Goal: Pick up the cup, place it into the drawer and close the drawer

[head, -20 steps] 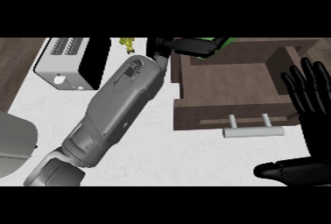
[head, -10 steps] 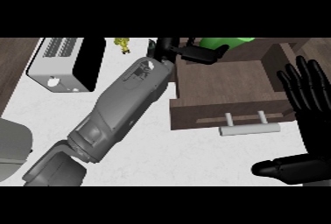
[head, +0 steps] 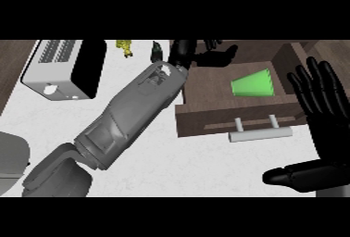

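since the earlier frames the green cup (head: pixel 256 83) has left the left hand (head: pixel 205 54) and now lies on its side inside the open drawer (head: pixel 205 95), while that hand has drawn back to the drawer's far left corner. its fingers look loosely curled and hold nothing. the right hand (head: pixel 320 99) rests spread, fingers up, at the view's right edge, just beside the drawer's handle (head: pixel 259 134) (it touches nothing). what seems left is closing the drawer. the risk, as i judge it, is the left forearm (head: pixel 130 115), which lies along the drawer's left side: a push on the front while the hand is over the rim could catch the fingers. the tipped cup might also roll as the drawer moves. a toaster (head: pixel 65 69) stands well apart at the upper left.
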`<state>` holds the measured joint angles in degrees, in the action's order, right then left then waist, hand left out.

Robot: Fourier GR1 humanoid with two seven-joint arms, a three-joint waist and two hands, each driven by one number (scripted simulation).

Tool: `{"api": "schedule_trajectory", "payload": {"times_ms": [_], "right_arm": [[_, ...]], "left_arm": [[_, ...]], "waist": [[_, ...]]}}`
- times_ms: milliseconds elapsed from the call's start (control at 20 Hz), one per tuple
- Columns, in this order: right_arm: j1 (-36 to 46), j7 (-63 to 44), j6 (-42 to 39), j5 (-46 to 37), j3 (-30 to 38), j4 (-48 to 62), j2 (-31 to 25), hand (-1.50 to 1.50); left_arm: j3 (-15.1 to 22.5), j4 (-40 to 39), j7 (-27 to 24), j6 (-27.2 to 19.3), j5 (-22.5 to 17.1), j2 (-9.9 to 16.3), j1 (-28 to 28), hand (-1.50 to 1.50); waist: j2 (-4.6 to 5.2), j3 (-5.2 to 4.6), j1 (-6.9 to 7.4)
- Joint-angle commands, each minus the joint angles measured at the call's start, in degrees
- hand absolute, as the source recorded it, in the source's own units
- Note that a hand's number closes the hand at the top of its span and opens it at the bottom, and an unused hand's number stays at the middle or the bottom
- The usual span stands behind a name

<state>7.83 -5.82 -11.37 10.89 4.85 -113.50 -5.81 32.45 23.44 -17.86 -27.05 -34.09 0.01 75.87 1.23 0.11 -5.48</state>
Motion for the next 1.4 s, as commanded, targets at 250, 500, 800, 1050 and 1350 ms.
{"api": "schedule_trajectory", "payload": {"times_ms": [250, 500, 800, 1050, 1350], "right_arm": [[1.29, -1.09, -0.78, 3.15, 1.39, -0.9, -0.71, -1.5], [0.29, -3.42, -0.05, 3.88, -1.13, -3.29, 1.01, -1.5], [-0.7, -2.47, -3.55, 9.36, 2.96, -2.5, -1.6, -1.5], [-3.67, -3.11, -6.95, 8.62, 3.09, -4.94, -4.84, 1.5], [-6.11, -3.04, -10.46, 1.47, 1.32, -7.94, -9.15, 1.5]], "left_arm": [[1.98, -0.61, -2.55, -0.13, -4.3, -0.01, 0.63, -1.5], [0.77, 2.93, -7.78, 1.92, -8.82, -0.01, -1.94, -1.5], [-3.86, 6.06, -10.2, 4.85, -12.1, -0.01, -1.11, -1.5], [-7.53, 12.13, -5.25, 3.65, -12.01, 3.69, -3.08, -1.5], [-7.96, 24.8, -5.24, 2.46, -12.69, 8.97, -15.2, -1.5]], "waist": [[0.42, -0.02, -1.12], [-0.08, -0.07, 0.13], [-0.82, -0.08, 3.4], [-1.44, -0.11, 5.3], [-2.08, -0.17, 7.46]]}}
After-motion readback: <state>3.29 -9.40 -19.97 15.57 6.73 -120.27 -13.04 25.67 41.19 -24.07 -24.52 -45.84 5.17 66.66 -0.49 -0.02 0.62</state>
